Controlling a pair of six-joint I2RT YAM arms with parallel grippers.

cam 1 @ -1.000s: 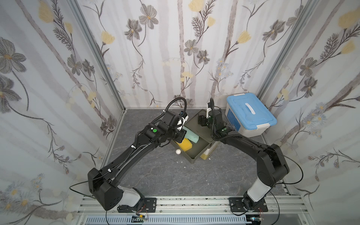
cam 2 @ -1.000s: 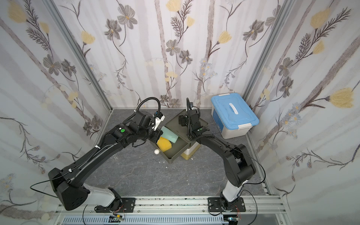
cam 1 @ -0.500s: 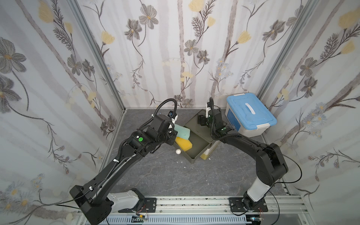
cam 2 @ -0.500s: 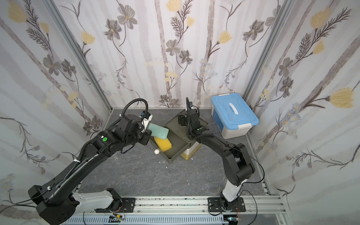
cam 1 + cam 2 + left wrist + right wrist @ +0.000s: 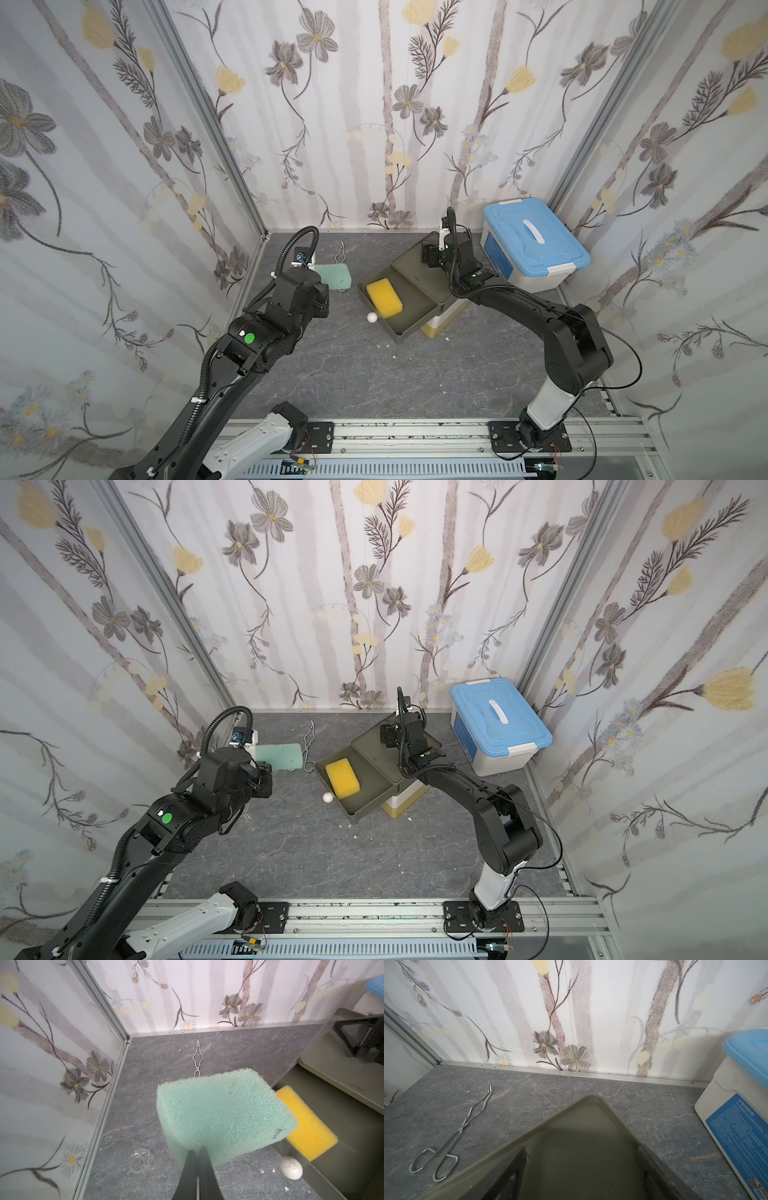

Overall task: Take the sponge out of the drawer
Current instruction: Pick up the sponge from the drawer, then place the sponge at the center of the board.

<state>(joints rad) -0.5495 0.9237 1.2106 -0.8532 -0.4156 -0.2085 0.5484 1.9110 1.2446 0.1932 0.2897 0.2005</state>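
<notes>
My left gripper [image 5: 199, 1149] is shut on one edge of a green sponge [image 5: 218, 1111]. It holds the green sponge [image 5: 332, 276] in the air over the grey floor, left of the drawer and outside it. The olive drawer [image 5: 401, 332] stands pulled out, with a white ball knob [image 5: 371, 317] on its front. A yellow sponge [image 5: 384, 297] lies inside it, also seen in the left wrist view [image 5: 307, 1126]. My right gripper [image 5: 581, 1178] is open, its fingers spread just above the olive cabinet top [image 5: 581, 1136] with nothing between them.
Metal tongs [image 5: 341, 259] lie on the floor near the back wall, partly under the held sponge. A white box with a blue lid [image 5: 536, 245] stands at the back right. A small clear plastic piece [image 5: 142, 1160] lies near the left wall.
My left arm has drawn back to the left, carrying the green sponge from over the drawer to over the floor. The right arm has stayed in place.
</notes>
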